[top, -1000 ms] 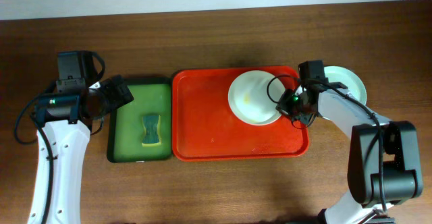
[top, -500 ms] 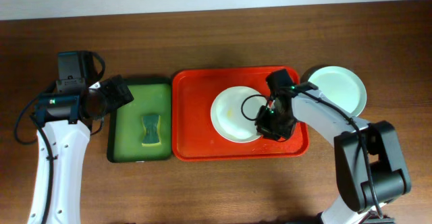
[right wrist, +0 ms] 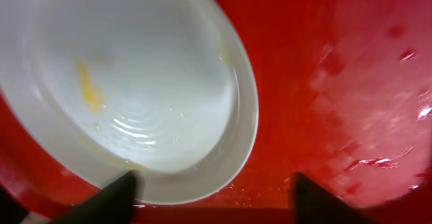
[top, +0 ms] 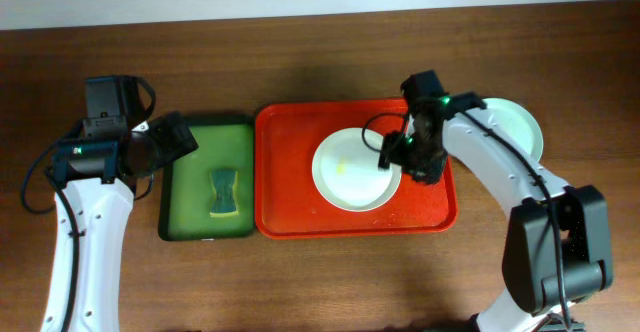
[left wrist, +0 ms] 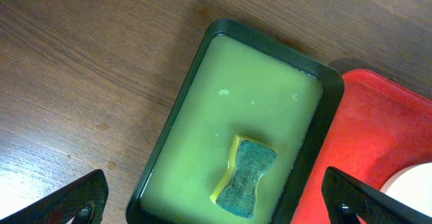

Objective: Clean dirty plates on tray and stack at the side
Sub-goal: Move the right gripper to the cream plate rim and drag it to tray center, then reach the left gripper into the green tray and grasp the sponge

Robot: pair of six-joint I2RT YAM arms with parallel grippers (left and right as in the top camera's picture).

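The right gripper (right wrist: 217,196) hangs spread wide over the rim of the cream plate (top: 350,169), gripping nothing; the yellow-smeared plate lies on the red tray (top: 290,192). The left gripper (left wrist: 216,193) gapes empty above the green tray (left wrist: 256,109)

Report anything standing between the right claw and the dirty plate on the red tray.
Nothing visible does. The right claw hangs open over the white plate's right edge; the wrist view shows only plate rim and bare red tray between its fingers.
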